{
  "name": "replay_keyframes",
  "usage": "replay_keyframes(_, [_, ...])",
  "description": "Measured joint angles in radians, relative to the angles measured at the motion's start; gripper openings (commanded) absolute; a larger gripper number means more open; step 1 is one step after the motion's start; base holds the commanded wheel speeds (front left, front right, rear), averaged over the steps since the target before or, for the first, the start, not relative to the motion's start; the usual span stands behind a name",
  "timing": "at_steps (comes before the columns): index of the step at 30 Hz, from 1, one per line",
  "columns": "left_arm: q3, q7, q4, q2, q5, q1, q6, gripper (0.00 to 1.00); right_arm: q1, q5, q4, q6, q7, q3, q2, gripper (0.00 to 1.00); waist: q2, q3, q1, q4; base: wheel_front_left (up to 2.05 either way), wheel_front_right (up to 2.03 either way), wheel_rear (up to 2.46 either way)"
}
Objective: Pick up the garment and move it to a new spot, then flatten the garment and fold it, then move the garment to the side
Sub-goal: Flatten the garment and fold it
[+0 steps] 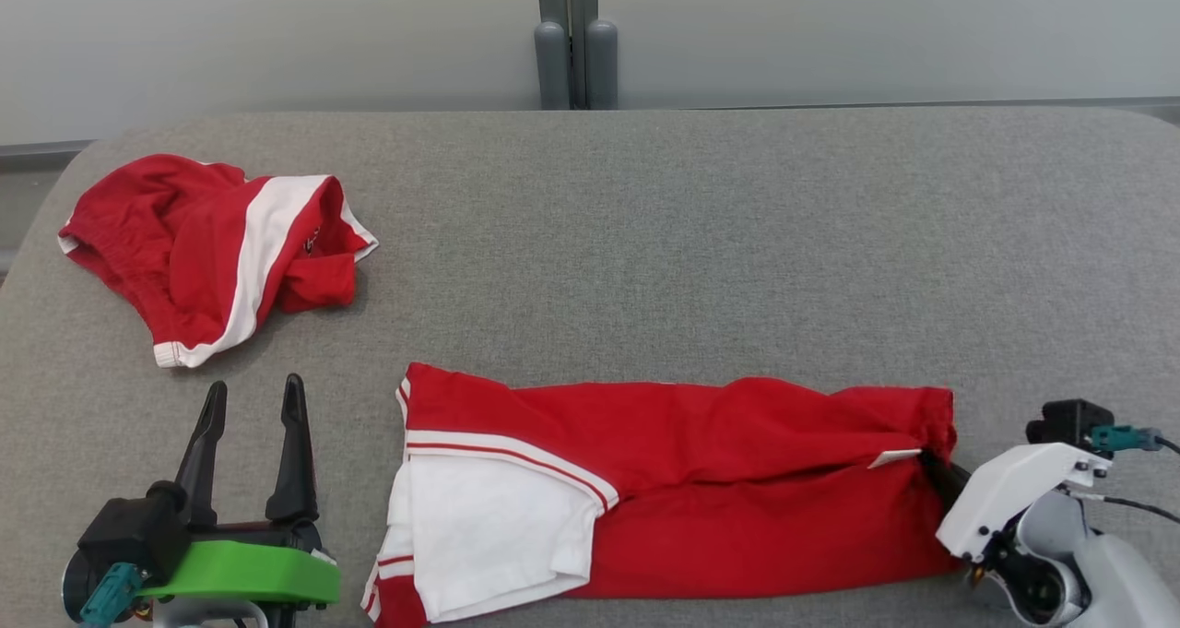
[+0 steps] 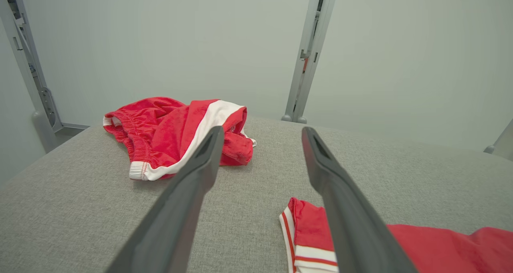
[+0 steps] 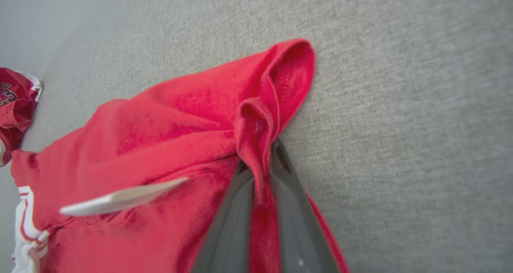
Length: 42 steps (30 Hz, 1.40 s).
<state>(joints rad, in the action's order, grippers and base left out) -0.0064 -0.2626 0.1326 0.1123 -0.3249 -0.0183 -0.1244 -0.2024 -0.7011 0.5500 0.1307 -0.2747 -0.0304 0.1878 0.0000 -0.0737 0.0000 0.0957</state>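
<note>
The garment [image 1: 719, 480], red with white panels and stripes, lies stretched left to right across the front of the grey table [image 1: 691, 241]. My right gripper [image 1: 933, 462] is at its right end, shut on a pinched fold of the red cloth. In the right wrist view the fold [image 3: 256, 128] rises between the two dark fingers of that gripper [image 3: 260, 154], beside a white label [image 3: 120, 199]. My left gripper [image 1: 253, 393] stands open near the front left, a little left of the garment's striped end [image 2: 308, 229], with nothing between the fingers [image 2: 260, 134].
A second red and white garment [image 1: 212, 250] lies crumpled at the table's back left, also in the left wrist view [image 2: 172, 132]. Two grey posts [image 1: 576, 56] stand behind the table's far edge against a pale wall. Bare grey cloth spans the middle and right.
</note>
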Motion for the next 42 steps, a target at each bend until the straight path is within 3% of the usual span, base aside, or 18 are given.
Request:
replay_keyframes(8, [0.001,0.000,0.003,-0.005,0.017,-0.004,-0.003,1.00,-0.021,0.045,-0.051,0.000,-0.033,0.072,0.136,0.00,0.0000,-0.012,0.0000,-0.014,0.00,0.00,0.00])
replay_keyframes(12, [0.000,0.000,0.008,-0.009,0.018,-0.009,-0.003,1.00,-0.028,0.082,-0.099,0.000,-0.038,0.130,0.153,0.00,0.0000,-0.014,0.0000,-0.012,0.00,0.00,0.00])
replay_keyframes(17, [-0.004,0.000,0.021,-0.012,0.019,-0.013,-0.004,1.00,-0.023,0.060,-0.254,0.000,-0.065,0.129,0.111,0.00,0.0000,-0.011,0.0000,0.002,0.00,0.00,0.00])
replay_keyframes(26, [-0.025,0.000,0.058,-0.012,0.015,-0.013,-0.005,1.00,0.061,0.033,-0.522,0.000,-0.197,-0.043,-0.001,0.00,0.0000,0.010,0.0000,0.053,0.00,0.00,0.00])
replay_keyframes(33, [-0.075,0.000,0.085,-0.014,0.008,-0.034,-0.005,1.00,0.060,0.005,-0.521,0.000,-0.230,-0.151,-0.075,0.00,0.0000,0.020,0.0000,0.120,0.00,0.00,0.00])
replay_keyframes(42, [-0.140,0.000,0.117,-0.018,-0.005,-0.083,-0.005,1.00,0.002,-0.055,-0.370,0.000,-0.179,-0.237,-0.122,0.00,0.0000,0.011,0.0000,0.213,0.00,0.00,0.00])
